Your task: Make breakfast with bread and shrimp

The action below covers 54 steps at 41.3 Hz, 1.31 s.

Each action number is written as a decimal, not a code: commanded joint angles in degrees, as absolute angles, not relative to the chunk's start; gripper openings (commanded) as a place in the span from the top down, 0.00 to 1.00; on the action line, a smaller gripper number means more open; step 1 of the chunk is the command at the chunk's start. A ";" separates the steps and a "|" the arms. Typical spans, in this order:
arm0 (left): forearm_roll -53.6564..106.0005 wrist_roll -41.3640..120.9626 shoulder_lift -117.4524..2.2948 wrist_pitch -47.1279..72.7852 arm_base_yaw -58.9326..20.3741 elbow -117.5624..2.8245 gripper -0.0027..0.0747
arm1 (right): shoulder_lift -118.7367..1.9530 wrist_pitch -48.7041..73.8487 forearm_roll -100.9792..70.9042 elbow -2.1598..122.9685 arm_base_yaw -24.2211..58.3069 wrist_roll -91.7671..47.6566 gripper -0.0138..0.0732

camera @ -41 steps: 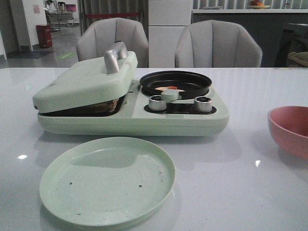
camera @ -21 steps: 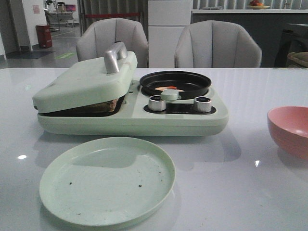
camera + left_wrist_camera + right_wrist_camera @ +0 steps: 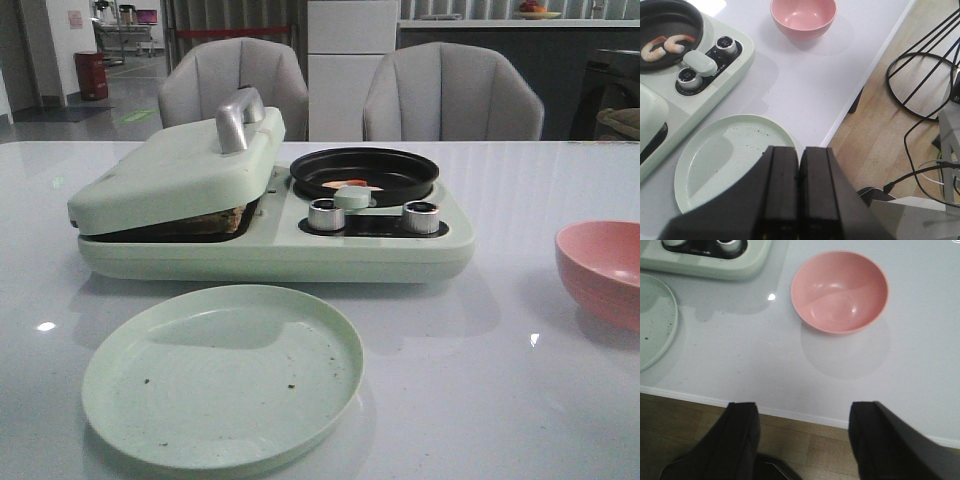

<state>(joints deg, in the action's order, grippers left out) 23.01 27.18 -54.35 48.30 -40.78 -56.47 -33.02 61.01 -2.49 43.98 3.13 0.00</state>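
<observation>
White glossy table [image 3: 480, 400]: large top, carries all items below; its near edge and wood floor show in both wrist views.

Pale green breakfast-maker appliance [image 3: 275, 245]: centre of table. No brand, label or writing readable on it or anywhere else. L half: hinged pale green lid w/ silver handle [image 3: 175, 170], tilted, not fully down. R half: round black frying pan [image 3: 365, 172] set in the body. Front panel: two silver knobs [image 3: 327, 214], dial marks too small to read.

Pale green round plate [image 3: 222, 375]: just in front of appliance, bare apart from a few dark crumbs.

Pink round bowl [image 3: 840, 291]: on table, well apart from appliance, on the R side.

Bread [image 3: 215, 220]: under the tilted lid, only a brown crust edge visible in the gap; slice count can't tell.

Shrimp [image 3: 662, 46]: curled pcs, orange-pink and pale, two visible lying in the black pan, beside each other.

Left gripper [image 3: 800, 172]: black fingers nearly closed, nothing between them; above the plate's near rim.

Right gripper [image 3: 802, 432]: black fingers spread wide, holding nothing; over table's near edge, near the bowl.
</observation>
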 commanded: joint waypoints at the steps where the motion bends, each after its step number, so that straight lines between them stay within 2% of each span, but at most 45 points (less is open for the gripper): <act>1: 24.54 26.99 -53.52 44.08 -41.24 -58.08 0.84 | -31.14 58.93 0.00 44.23 3.04 0.82 0.26; 11: 24.54 26.99 -53.52 43.67 -41.24 -57.82 0.84 | -29.38 59.12 0.00 43.71 3.04 0.82 0.28; 13: 24.54 26.99 -53.52 43.53 -41.24 -57.82 0.84 | -29.38 59.12 0.00 43.71 3.04 0.82 0.32; 21: 24.24 26.62 -53.52 41.95 -41.24 -57.82 0.84 | -29.38 59.12 -0.30 43.71 3.04 0.82 0.62; 27: 18.78 19.54 -53.52 40.42 -41.24 -57.82 0.84 | -29.38 58.86 -0.30 43.71 3.04 0.82 0.79; 41: -1.19 -2.03 -53.52 41.43 -41.24 -57.82 0.84 | -29.38 57.18 -0.30 43.71 3.04 0.82 0.79; 54: -1.34 -4.66 -53.52 44.88 -41.24 -57.82 0.84 | -29.38 57.18 -0.30 43.71 3.04 0.82 0.79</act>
